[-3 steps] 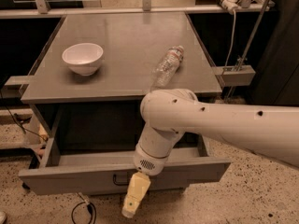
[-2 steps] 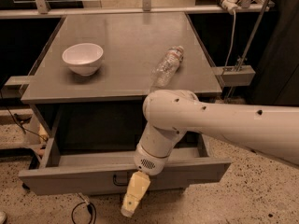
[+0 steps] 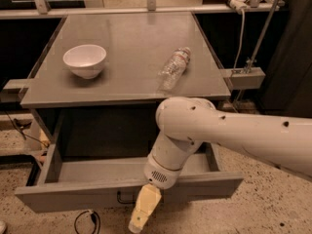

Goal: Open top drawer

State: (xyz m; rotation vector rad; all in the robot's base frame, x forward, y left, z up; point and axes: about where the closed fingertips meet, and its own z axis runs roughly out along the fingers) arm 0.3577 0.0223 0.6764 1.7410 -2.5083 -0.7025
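The top drawer (image 3: 68,197) stands pulled out across the lower part of the frame, its grey tray interior open to view under the table (image 3: 126,33). The white arm (image 3: 234,130) enters from the right and covers the drawer's middle and part of its front. The gripper (image 3: 142,211) hangs at bottom centre, in front of the drawer face just right of the half-hidden black handle (image 3: 125,198); whether it is open or closed cannot be told. A white bowl (image 3: 85,60) and a lying clear bottle (image 3: 174,68) sit on the tabletop.
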